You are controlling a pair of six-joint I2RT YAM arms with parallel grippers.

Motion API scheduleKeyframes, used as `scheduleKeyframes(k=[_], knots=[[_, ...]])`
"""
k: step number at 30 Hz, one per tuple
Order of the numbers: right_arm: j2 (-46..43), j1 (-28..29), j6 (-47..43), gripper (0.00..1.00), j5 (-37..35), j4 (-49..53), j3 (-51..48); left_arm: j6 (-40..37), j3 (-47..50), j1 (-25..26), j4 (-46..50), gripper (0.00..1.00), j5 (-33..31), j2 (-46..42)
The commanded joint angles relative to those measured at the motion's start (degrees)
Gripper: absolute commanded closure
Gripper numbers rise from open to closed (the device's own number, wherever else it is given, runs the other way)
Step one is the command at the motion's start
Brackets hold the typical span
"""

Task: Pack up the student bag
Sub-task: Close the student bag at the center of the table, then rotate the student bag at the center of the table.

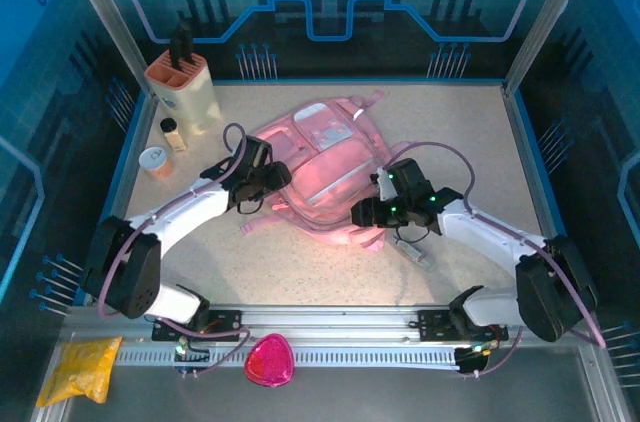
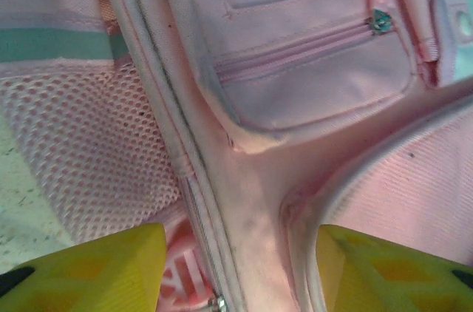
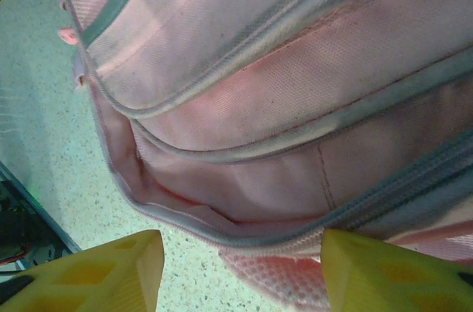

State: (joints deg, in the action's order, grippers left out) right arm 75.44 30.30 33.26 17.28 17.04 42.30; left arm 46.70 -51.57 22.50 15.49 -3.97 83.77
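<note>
Yellow fingers (image 2: 89, 268) gape above soft student bag (image 2: 295, 75).

My speckled table (image 1: 480, 132) carries the student bag (image 1: 320, 157) lying flat; left of the bag stand a peach holder (image 1: 185, 87), a small bottle (image 1: 173, 134) and a round tub (image 1: 156, 161).

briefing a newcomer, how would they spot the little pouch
Find the metal rail across the bottom of the top view. Just below it, left of centre, lies the pouch: a magenta rounded triangle, far smaller and darker than the pale pink bag.
</note>
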Motion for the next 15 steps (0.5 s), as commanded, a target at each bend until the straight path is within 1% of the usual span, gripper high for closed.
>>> scheduleKeyframes(k=[1,5,10,15], knots=[[2.1,0.6,0.9,0.42,-1.4,-3.6,-0.1,2.2,-0.2,-0.9,-4.4,0.46,2.6,2.9],[4.3,0.6,0.0,0.41,-3.1,-5.7,1.0,3.7,0.5,-0.9,-6.9,0.48,4.3,6.1],[8.0,0.2,-1.4,0.40,-4.5,-7.3,3.6,7.4,2.7,-0.8,-8.7,0.50,3.9,7.6],[10.6,-0.9,-1.7,0.39,-4.8,-10.3,4.7,12.0,6.6,-0.3,-11.4,0.56,2.2,7.4]])
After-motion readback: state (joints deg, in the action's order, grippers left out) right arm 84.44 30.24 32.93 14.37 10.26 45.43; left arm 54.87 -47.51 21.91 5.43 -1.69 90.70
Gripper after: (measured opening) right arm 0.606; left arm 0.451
